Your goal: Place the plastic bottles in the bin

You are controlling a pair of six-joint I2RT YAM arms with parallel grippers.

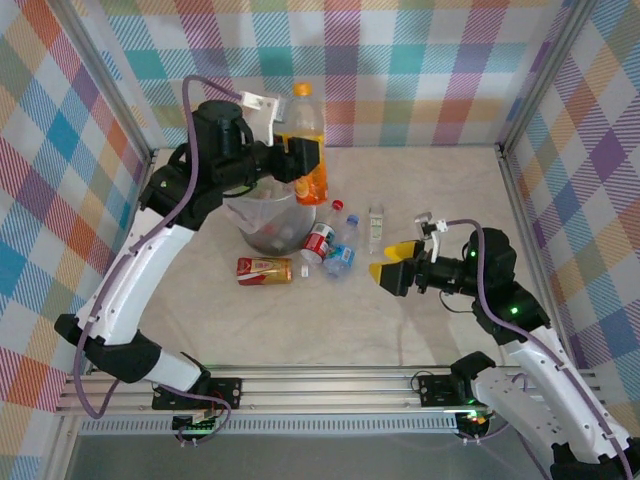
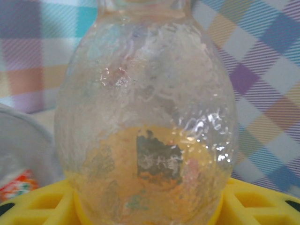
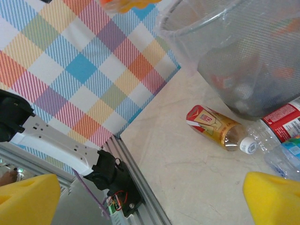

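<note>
While the right gripper (image 1: 390,261) waits nearest us with its yellow fingers (image 3: 28,199) spread wide and nothing between them, we take the drop at the far side as the step in hand. Just beyond that gripper, four bottles lie on the table (image 1: 420,330). An amber bottle (image 1: 265,270) is on its side, a red bottle (image 1: 319,241) and a blue bottle (image 1: 340,259) touch each other just beside the bin, and a small clear bottle (image 1: 376,228) lies a little apart. Behind them stands the bin (image 1: 240,215), with several bottles showing through its wall.

Farthest off, the left gripper (image 1: 298,158) is letting go of the big orange bottle (image 1: 308,135), still upright — its base seems to hang at the bin's far right rim, not over the middle. We judge it should have been carried to the centre of the mouth, then lowered a little before the jaws parted. Released where it is, it could strike the rim and tumble out. It looks empty, but a slow, low release would still have been safest.
</note>
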